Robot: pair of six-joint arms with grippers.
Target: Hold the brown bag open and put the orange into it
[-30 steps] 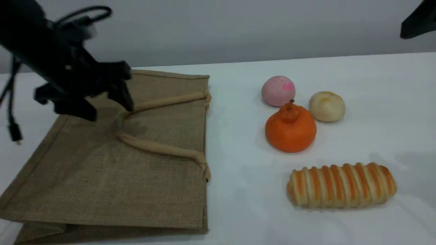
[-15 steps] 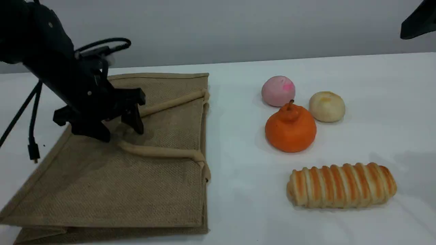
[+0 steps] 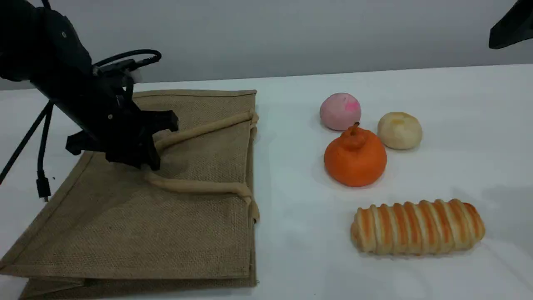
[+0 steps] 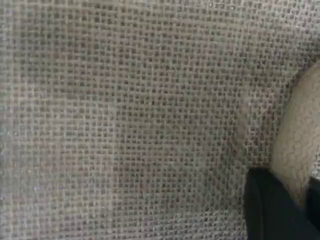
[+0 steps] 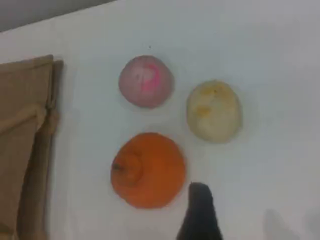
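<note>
The brown bag lies flat on the left of the table, its mouth edge facing right. Its beige handle loops across the top face. My left gripper is down at the bend of that loop, shut on the handle. In the left wrist view a black fingertip presses against the handle over the jute weave. The orange sits upright on the table to the right of the bag. My right gripper's fingertip hovers well away from the orange, open and holding nothing.
A pink ball and a pale yellow bun sit just behind the orange. A long striped bread roll lies in front of it. Part of the right arm shows at the top right corner. A loose cable hangs left of the bag.
My left gripper came down and rightward onto the bend of the bag's handle, then its open fingers closed on it. The right arm and the fruit stayed where they were.
</note>
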